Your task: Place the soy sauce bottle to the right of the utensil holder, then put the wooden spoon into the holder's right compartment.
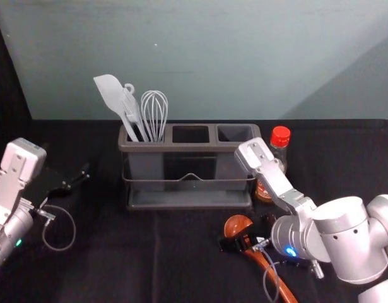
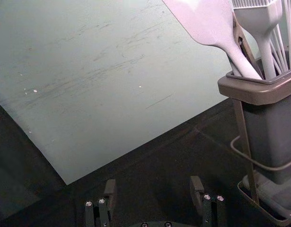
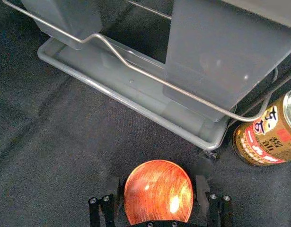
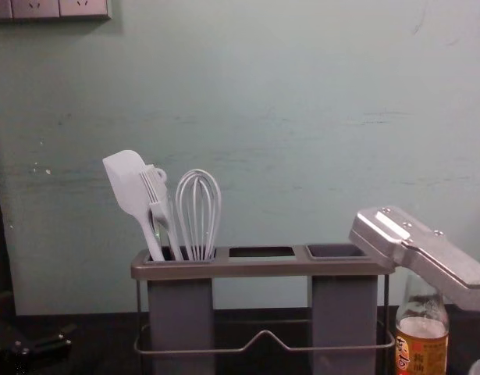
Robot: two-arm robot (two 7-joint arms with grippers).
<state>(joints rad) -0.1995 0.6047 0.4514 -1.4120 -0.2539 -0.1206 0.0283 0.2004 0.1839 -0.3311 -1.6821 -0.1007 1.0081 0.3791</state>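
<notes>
With the utensil holder as the middle of a clock dial in the head view, my right gripper (image 1: 245,232) is low near 5 o'clock, its fingers spread and unclenched. They straddle the glossy reddish-brown wooden spoon (image 1: 238,225), which lies on the black cloth (image 1: 118,265). In the right wrist view, the spoon's round bowl (image 3: 158,191) sits between my parted fingertips (it catches a bright glint); its handle runs off toward 5 o'clock in the head view.

The dark grey plastic holder with a brown-grey rim (image 1: 190,149) stands upright, with a thin metal rail (image 4: 200,351) crossing its front. Its 9 o'clock compartment (image 1: 146,165) holds a pale flat spatula (image 1: 110,95), a pale bristled brush (image 4: 161,205) and a wire-looped whisk (image 1: 154,113).

At 3 o'clock, just beside the holder, stands the clear glass soy sauce bottle with a red cap (image 1: 280,137) and an orange-and-red label (image 4: 421,353). In the head view, my silver arm (image 1: 269,173) partly covers it.

My left gripper (image 1: 85,173) is at 9 o'clock, apart from the holder, its fingertips spread with nothing between them.
</notes>
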